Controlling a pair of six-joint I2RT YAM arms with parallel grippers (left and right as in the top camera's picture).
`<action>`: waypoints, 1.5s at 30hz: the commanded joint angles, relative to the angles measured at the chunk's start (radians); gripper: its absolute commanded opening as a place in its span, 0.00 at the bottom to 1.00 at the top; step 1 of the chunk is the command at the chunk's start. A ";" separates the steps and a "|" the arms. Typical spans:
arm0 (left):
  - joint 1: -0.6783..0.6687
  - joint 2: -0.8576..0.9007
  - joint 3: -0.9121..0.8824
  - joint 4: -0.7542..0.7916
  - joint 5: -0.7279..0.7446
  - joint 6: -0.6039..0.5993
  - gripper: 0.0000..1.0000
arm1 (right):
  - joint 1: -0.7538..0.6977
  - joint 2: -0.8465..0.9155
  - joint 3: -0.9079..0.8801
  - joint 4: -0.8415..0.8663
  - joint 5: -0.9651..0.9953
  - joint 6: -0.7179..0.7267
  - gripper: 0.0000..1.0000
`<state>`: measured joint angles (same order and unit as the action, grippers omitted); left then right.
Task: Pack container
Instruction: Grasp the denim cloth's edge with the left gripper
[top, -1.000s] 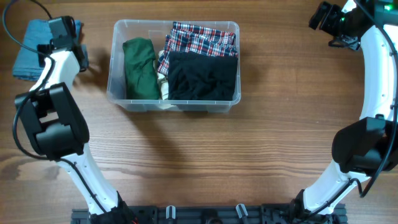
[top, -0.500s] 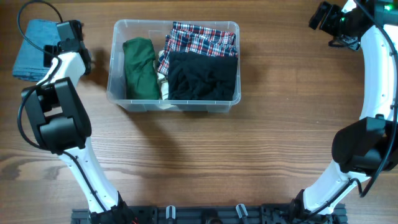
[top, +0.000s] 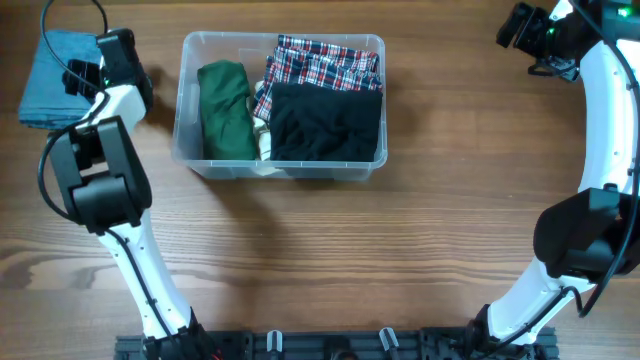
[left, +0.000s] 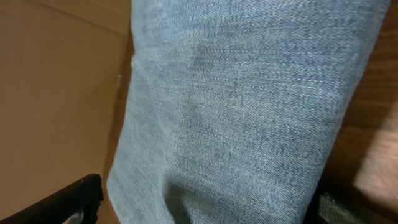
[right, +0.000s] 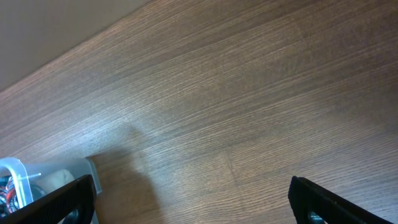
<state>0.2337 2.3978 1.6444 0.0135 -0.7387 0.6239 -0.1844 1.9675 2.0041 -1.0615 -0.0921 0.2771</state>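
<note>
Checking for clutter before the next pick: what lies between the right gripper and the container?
Nothing. In the overhead view, only bare wooden table separates the right gripper from the container.

Container: clear plastic bin (top: 300, 173), rounded corners, thick rim.
Pose: upright, top open, long sides running nine to three.
Place: overhead, around eleven o'clock from centre.
Fill: green fold (top: 225, 110) at nine, plaid (top: 320, 62) at one, black garment (top: 325, 125) at four.
Between them: a pale patch, possibly a label.
</note>
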 joint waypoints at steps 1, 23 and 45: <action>0.018 0.137 -0.047 0.016 0.008 0.053 0.97 | 0.005 0.005 -0.003 0.003 0.010 0.013 1.00; -0.180 0.138 -0.047 0.020 0.034 0.105 1.00 | 0.005 0.005 -0.003 0.003 0.010 0.014 1.00; -0.001 0.141 -0.047 -0.009 0.101 0.259 1.00 | 0.005 0.005 -0.003 0.003 0.010 0.014 1.00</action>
<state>0.1482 2.4241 1.6669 0.0719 -0.7273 0.8555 -0.1844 1.9675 2.0041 -1.0615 -0.0921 0.2771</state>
